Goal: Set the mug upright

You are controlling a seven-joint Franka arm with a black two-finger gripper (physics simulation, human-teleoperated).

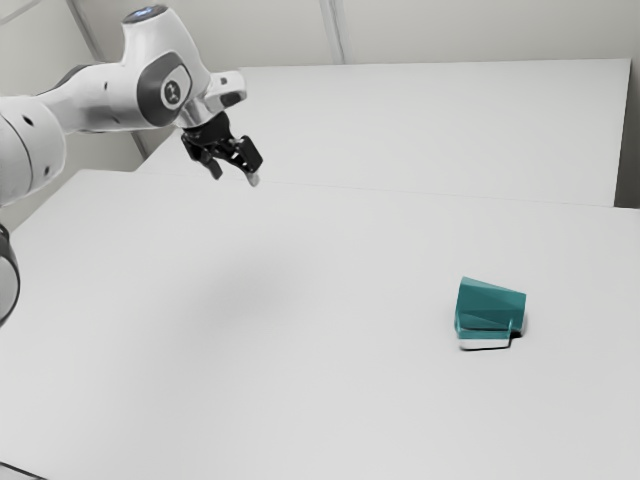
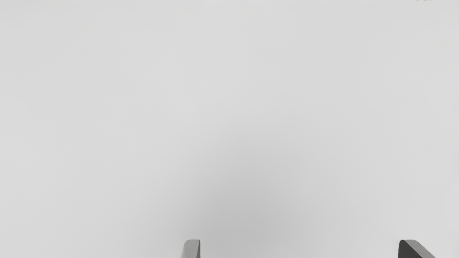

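In the exterior view the black gripper hangs high above the table, toward the exterior view's upper left and well apart from the mug. A teal mug lies on its side on the table at the exterior view's right, its handle turned toward the view's bottom edge. Two fingertips of the gripper stand wide apart in the wrist view, with bare table surface beyond them and nothing held.
The white table stretches under the arm and around the mug. Behind it rises a pale panel, and the arm comes in from the exterior view's left.
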